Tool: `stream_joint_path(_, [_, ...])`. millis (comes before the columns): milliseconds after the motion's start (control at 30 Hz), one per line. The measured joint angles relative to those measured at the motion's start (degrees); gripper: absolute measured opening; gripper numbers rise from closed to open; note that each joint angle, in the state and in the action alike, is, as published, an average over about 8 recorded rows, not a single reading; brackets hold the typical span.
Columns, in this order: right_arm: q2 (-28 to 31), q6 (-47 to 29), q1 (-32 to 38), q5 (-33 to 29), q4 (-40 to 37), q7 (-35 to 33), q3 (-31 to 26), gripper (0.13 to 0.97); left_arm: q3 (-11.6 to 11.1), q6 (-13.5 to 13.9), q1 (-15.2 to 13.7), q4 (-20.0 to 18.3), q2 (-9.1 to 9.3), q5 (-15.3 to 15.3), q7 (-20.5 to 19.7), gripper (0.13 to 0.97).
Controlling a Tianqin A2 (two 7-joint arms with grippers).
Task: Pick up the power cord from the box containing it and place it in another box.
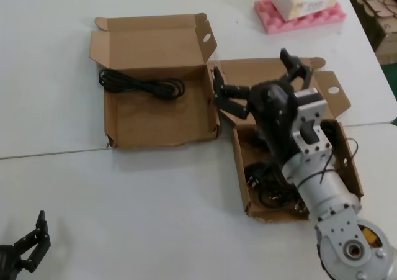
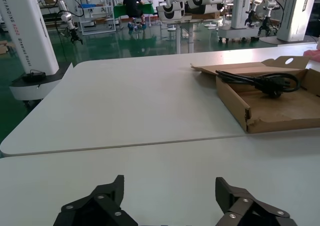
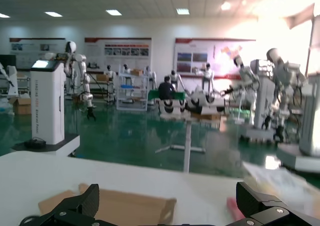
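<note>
The power cord (image 1: 144,84), a narrow looped black bundle, lies at the back of the wider left box (image 1: 118,128). It also shows in the left wrist view (image 2: 265,80), inside that box (image 2: 235,103). The narrower right box (image 1: 240,168) lies under my right arm. My right gripper (image 1: 251,66) is open and empty, raised over that box's back edge and lid. In the right wrist view the right gripper (image 3: 167,191) has its jaws wide apart, with a cardboard flap (image 3: 125,206) below. My left gripper (image 1: 31,243) (image 2: 170,183) is open and empty, low at the near left.
A tangled mass of black cords (image 1: 270,184) fills the right box, partly hidden by my arm. A white box on pink foam (image 1: 298,10) stands at the back right. Stacked cardboard (image 1: 378,13) lies past the table's right edge. A table seam (image 1: 62,151) runs across.
</note>
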Motion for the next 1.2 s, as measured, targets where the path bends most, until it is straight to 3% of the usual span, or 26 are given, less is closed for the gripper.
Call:
stream_joint_path(267, [-1.28, -4.4, -7.03, 2.64, 2.36, 0.0, 7.07, 0.966, 0.0, 0.0, 0.0, 0.0, 0.0, 0.0, 0.0, 0.661])
stream_joint_path(700, [-3.35, -11.48, -18.39, 6.88, 6.18, 0.0, 18.5, 0.966, 0.0, 0.0, 0.0, 0.0, 0.0, -0.01, 0.0, 0.69])
stream_joint_path(1200, [-5.73, -19.7, -31.49, 11.81, 10.6, 0.0, 31.68, 0.966, 0.0, 0.0, 0.0, 0.0, 0.0, -0.01, 0.0, 0.873])
